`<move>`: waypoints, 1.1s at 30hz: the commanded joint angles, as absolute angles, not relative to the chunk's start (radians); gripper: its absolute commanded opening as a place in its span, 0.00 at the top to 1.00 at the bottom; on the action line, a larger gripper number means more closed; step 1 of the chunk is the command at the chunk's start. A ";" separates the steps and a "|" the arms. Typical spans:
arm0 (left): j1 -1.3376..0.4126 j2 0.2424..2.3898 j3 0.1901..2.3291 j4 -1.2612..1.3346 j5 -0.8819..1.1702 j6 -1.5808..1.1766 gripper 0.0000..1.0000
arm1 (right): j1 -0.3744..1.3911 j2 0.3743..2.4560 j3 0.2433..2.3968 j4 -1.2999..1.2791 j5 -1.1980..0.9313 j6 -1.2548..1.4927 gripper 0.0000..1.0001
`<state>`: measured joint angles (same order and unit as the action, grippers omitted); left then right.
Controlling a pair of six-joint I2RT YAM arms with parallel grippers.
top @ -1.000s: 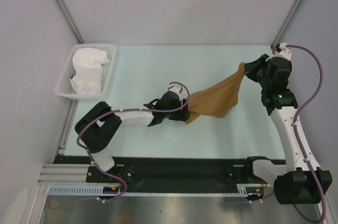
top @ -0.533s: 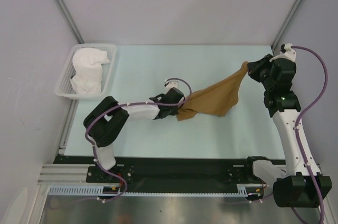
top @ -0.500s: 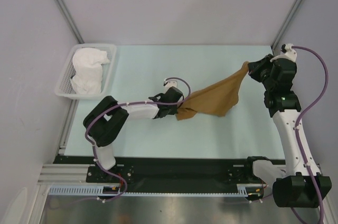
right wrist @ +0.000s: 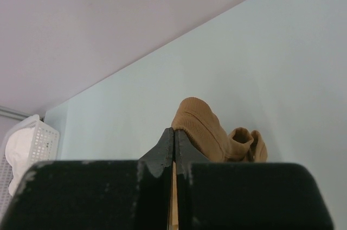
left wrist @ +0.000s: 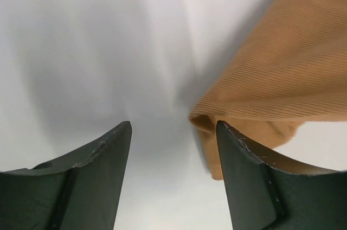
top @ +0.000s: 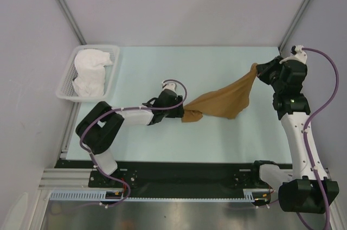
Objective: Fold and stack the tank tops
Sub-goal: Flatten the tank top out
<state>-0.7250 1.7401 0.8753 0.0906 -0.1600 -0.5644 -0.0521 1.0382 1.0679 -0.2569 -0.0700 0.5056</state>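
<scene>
The tan-brown tank top (top: 225, 100) hangs stretched from my right gripper (top: 256, 71), which is shut on its upper corner, down to the table near my left gripper (top: 181, 113). In the right wrist view the right gripper (right wrist: 174, 131) pinches the tan cloth (right wrist: 203, 124), which bunches just beyond the tips. In the left wrist view my left gripper (left wrist: 173, 124) stands open and low over the table. The tan top's lower corner (left wrist: 271, 78) lies against its right finger, not gripped. The white tank top (top: 89, 71) is crumpled in the basket.
The white lattice basket (top: 60, 95) sits at the table's far left edge, also seen in the right wrist view as the basket (right wrist: 46, 135). The pale green table (top: 162, 67) is enclosed by grey walls at the back and on both sides.
My left gripper shut at the tan top's lower corner, then opened again and drew back slightly left. The corner now rests on the table. The right gripper kept its hold.
</scene>
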 commanded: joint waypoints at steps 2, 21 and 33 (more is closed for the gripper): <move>-0.739 1.755 0.890 0.149 -0.040 -0.561 0.30 | -0.064 1.043 1.094 -0.204 -0.107 0.529 1.00; -0.655 1.613 0.916 -0.015 -0.144 -0.523 1.00 | -0.081 1.028 1.144 -0.268 -0.132 0.535 1.00; -0.795 0.965 0.894 -0.406 -0.238 -0.466 1.00 | -0.080 0.772 1.224 -0.537 -0.259 0.548 1.00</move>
